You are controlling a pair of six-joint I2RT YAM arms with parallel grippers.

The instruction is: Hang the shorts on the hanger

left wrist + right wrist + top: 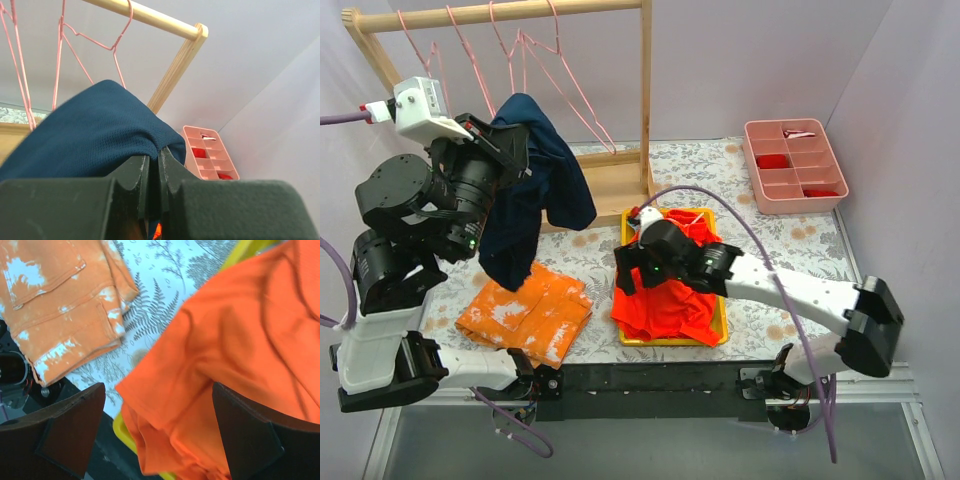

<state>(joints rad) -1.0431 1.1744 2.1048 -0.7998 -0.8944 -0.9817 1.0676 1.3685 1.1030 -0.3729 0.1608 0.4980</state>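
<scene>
The dark navy shorts (532, 190) hang lifted in the air from my left gripper (510, 135), which is shut on their top fold near the wooden rack. In the left wrist view the shorts (85, 135) are pinched between the closed fingers (172, 167), with a pink wire hanger (95, 42) on the rail just above. Several pink hangers (545, 65) hang from the rail. My right gripper (638, 272) is open and empty, hovering over the bright orange-red clothes (240, 350) in the yellow tray (720, 330).
The wooden rack (645, 100) stands at the back left. An orange cloth with white blotches (525, 312) lies front left, also in the right wrist view (60, 305). A pink compartment box (794, 165) sits at back right, and shows in the left wrist view (207, 157).
</scene>
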